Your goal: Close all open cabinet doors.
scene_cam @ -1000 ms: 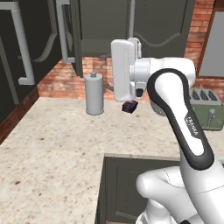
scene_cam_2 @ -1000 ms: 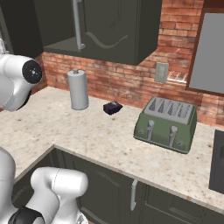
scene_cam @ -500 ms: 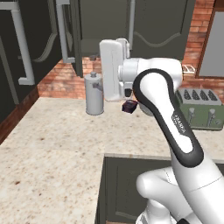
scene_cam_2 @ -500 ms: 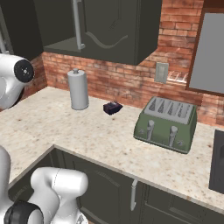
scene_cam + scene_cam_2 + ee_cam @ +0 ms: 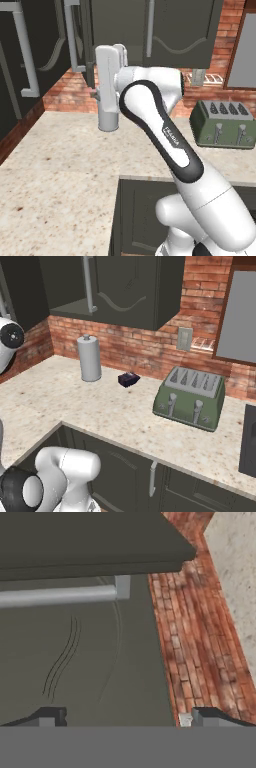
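A simulated kitchen corner with red brick walls, a speckled beige surface [image 5: 115, 411] and dark grey-green wall cabinets above it.

The white arm reaches up and forward toward the wall cabinets. In the hand view the claw [image 5: 122, 717] has its 2 dark fingertips [image 5: 50, 716] spread well apart, with nothing between them.

Directly ahead of the claw, in the hand view, is the face of a cabinet door [image 5: 100, 662], dark grey-green with a curved arched moulding. Its long silver bar handle [image 5: 60, 595] runs across the frame just beyond the fingertips, apart from them. To the right of the door in that view is brick wall, and past that a patch of the speckled surface.

In the left base view, the hand sits in front of an open cabinet door [image 5: 86, 40] seen nearly edge-on, swung out from the cabinet front. To the right of the claw in that view, closed cabinet doors [image 5: 180, 30] carry a vertical silver handle. To the left of the claw, on the side wall, more dark doors [image 5: 40, 45] with long silver handles stand close to the camera.

Below the claw, a grey paper-towel holder [image 5: 89, 358] stands upright on the surface. Further right lie a small dark box [image 5: 128, 379] and a green 4-slot toaster [image 5: 192, 397], well apart from each other.
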Tool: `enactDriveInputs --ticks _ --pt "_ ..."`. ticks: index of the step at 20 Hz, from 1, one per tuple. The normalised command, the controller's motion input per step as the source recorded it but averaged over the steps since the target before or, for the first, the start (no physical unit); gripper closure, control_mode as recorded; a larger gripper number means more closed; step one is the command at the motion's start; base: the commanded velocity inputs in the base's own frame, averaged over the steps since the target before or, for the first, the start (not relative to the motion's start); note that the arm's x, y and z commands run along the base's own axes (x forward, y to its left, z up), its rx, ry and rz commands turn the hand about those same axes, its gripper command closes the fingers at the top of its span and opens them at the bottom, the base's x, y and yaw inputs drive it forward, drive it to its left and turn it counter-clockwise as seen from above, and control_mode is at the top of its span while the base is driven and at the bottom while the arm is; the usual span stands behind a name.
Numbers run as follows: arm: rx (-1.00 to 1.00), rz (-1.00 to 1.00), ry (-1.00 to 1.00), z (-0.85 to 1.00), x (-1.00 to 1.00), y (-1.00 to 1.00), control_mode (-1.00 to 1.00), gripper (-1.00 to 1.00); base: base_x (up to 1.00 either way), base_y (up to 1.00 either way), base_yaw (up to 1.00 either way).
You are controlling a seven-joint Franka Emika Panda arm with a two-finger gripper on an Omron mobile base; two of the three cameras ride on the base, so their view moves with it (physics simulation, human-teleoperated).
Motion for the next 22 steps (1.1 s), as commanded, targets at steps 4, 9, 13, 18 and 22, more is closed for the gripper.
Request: enactDriveInputs --ticks 4,9,13,18,22 --pt "0.00 -0.17 0.03 0.00 0.41 0.29 -1.00 -1.00 0.00 0.00 0.00" --pt "0.00 -0.13 0.12 0.00 0.33 0.12 -1.00 -1.00 0.00 0.00 0.00" --pt "0.00 -0.14 0.14 0.01 0.25 0.00 -1.00 -1.00 0.00 0.00 0.00" --pt "0.00 -0.10 0.09 0.01 0.28 0.04 -1.00 -1.00 0.00 0.00 0.00" --pt "0.01 -0.05 0.01 0.04 0.15 0.16 -1.00 -1.00 0.00 0.00 0.00"
